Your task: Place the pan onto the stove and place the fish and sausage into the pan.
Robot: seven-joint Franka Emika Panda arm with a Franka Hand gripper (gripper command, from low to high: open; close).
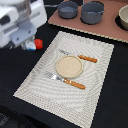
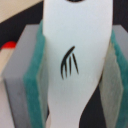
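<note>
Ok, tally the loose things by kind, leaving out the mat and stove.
Cookware: 3 (pan, pot, edge pot, cut off by the frame)
Cutlery: 2 (near piece, far piece)
Plate: 1
Toy food: 2 (fish, sausage)
Total: 8

The black surface point(image 1: 107, 95) carries a striped beige placemat point(image 1: 37, 77) at centre, the pinkish-brown stove point(image 1: 107, 30) along the far edge, and the red-orange sausage point(image 1: 38, 44) just beside the placemat's corner on the exterior view's left.
</note>
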